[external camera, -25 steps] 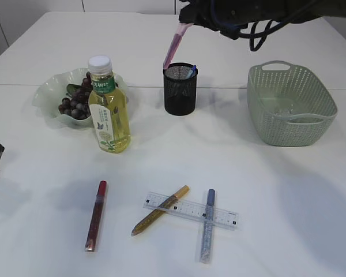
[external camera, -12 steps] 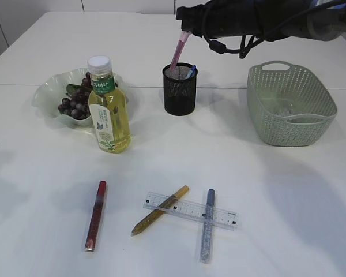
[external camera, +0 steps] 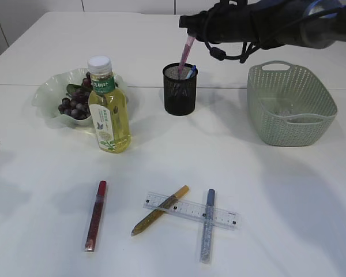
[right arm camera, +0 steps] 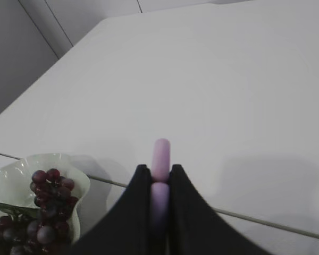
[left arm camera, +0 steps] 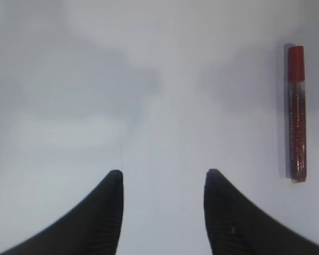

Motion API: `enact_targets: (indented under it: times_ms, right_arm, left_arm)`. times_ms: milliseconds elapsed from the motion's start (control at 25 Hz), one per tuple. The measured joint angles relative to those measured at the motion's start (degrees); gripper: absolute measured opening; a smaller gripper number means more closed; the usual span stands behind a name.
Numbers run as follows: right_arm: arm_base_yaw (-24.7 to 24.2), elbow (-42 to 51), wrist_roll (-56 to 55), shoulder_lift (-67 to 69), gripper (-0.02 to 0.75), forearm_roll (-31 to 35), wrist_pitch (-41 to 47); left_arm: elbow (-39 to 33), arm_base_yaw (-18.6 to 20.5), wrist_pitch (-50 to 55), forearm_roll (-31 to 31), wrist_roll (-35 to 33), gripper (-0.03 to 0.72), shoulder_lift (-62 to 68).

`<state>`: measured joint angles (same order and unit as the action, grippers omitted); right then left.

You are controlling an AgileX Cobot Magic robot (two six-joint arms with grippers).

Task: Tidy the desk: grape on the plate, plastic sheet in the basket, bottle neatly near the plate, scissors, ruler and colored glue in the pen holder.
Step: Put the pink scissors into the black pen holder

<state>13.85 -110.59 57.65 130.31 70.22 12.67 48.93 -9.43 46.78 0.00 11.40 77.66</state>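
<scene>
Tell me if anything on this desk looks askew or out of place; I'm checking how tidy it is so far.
Yes. The ruler lies slanted across the gold glue pen and the blue glue pen near the front edge, a loose crossed pile. The red glue pen lies alone to their left. Nothing looks spilled or damaged.

I saw the right arm (external camera: pixel 265 23) as matte black, bulky housing with black cables looped under it and a grey metallic joint at the far end. Left tool (left arm camera: pixel 162 212): two black tapered fingers (left arm camera: pixel 103 218), fine ribbed texture on the inner faces. Right tool (right arm camera: pixel 159 212): same black fingers.
</scene>
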Motion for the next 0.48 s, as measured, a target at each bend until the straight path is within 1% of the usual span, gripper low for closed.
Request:
enact_targets:
  times_ms: [320, 480]
  right_arm:
    - [0.0, 0.0, 1.4, 2.3, 0.058, 0.6, -0.2]
    - [0.0, 0.0, 1.4, 2.3, 0.099, 3.2, -0.3]
  left_arm:
    - [0.0, 0.0, 0.0, -1.0, 0.0, 0.361, 0.0]
    - [0.0, 0.0, 0.0, -1.1, 0.1, 0.361, 0.0]
